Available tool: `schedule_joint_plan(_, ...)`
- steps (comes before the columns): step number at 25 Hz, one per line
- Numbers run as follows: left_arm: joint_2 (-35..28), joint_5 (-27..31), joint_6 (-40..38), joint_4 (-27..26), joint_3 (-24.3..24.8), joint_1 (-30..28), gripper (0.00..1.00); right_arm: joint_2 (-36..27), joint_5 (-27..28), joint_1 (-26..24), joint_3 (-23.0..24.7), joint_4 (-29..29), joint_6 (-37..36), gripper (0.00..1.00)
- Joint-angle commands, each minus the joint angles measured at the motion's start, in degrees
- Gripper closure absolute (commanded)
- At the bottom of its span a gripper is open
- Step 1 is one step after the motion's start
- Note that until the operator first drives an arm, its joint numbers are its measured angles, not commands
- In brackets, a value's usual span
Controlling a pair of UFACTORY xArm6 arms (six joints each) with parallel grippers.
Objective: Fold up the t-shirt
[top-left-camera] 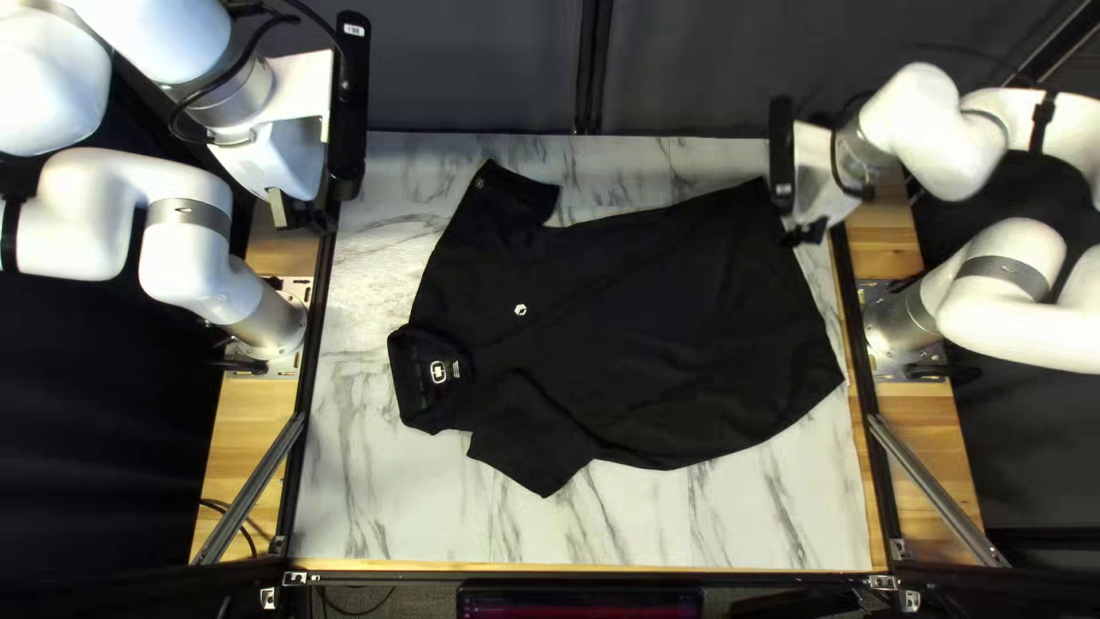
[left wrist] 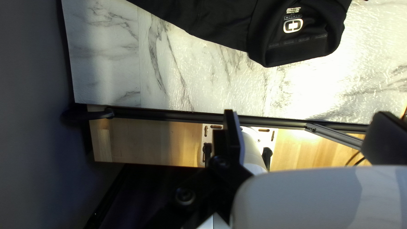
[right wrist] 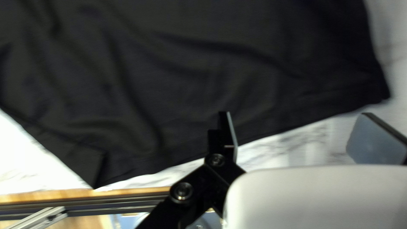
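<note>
Right gripper (right wrist: 296,114): jaws standing spread, pinching nothing; one finger is hanging over the hem (right wrist: 271,125), the other is hanging just beyond the shirt's outline, beside the far hem corner (right wrist: 378,91).

Left gripper (left wrist: 306,113): jaws likewise spread and empty, hovering over the side rail (left wrist: 169,114) and the left arm's base (left wrist: 253,148), apart from the collar (left wrist: 292,55).

T-shirt (top-left-camera: 676,332), one, black, collared: lying flat and unfolded on the marbled tabletop (top-left-camera: 688,527), collar pointing to the left of the top left view, hem to the right. Far sleeve (top-left-camera: 510,195) is stretching towards the curtain (top-left-camera: 481,69); near sleeve (top-left-camera: 539,447) is angling towards the near edge.

Step in hand, as judged: preparing the first fold. Next move is probably calling for the right gripper to be lowering onto the far hem corner and the left to be reaching inward for the far sleeve, both then carrying that side across the body.

Hindrances: the left gripper is waiting outside the tabletop; the shirt is lying aslant, and soft creases are running through its body, possibly spoiling a square fold.

Surroundings: diagonal struts (top-left-camera: 934,482) are bracing both sides; a screen (top-left-camera: 579,608) is sitting beyond the near edge.
</note>
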Motion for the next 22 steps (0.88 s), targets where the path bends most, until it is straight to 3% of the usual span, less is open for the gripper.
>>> schedule_joint_plan(1, 0.00, 0.00, 0.00, 0.00, 0.00, 0.00, 0.00, 8.20, -4.17, 20.71, -1.70, -3.74, 17.95, 0.00)
schedule_joint_plan(5, 0.00, 0.00, 0.00, 0.00, 0.00, 0.00, 0.00, 17.77, -8.06, 30.50, -3.44, -2.46, 24.06, 0.00)
schedule_joint_plan(9, 0.00, 0.00, 0.00, 0.00, 0.00, 0.00, 0.00, 22.06, -9.60, 34.80, -1.95, 0.18, 26.00, 0.00)
schedule_joint_plan(17, 0.00, 0.00, 0.00, 0.00, 0.00, 0.00, 0.00, 21.73, -9.15, 34.86, -1.64, -0.05, 26.95, 0.00)
schedule_joint_plan(22, 0.00, 0.00, 0.00, 0.00, 0.00, 0.00, 0.00, 20.22, -5.53, 29.96, 0.60, 1.26, 17.54, 0.00)
